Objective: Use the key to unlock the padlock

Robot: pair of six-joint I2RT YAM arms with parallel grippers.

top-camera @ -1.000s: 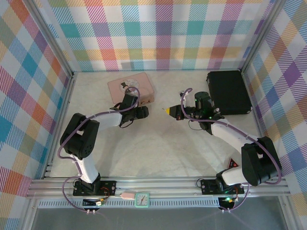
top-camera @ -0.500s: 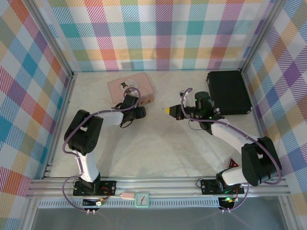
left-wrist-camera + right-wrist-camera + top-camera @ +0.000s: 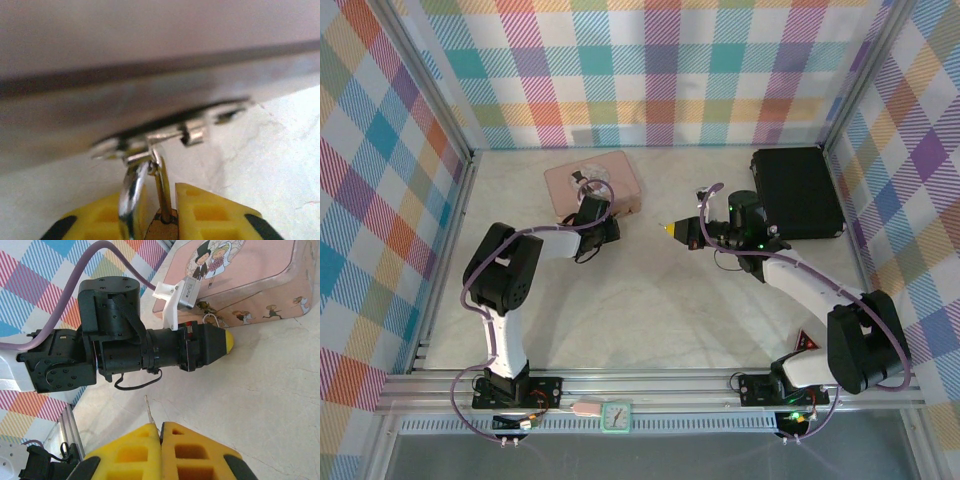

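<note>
The left fingers [image 3: 215, 215] clench the brass padlock [image 3: 161, 230]. Its shackle [image 3: 131, 195] hangs from the hasp [image 3: 170, 132] on the front of the pink tin [image 3: 565, 185], at 11 o'clock from the middle of the table [image 3: 650, 310]. The right fingers [image 3: 187, 450] pinch the key [image 3: 148, 412], near but apart, at 3 o'clock of the left fingers. A black case [image 3: 796, 192] lies at 2 o'clock.
</note>
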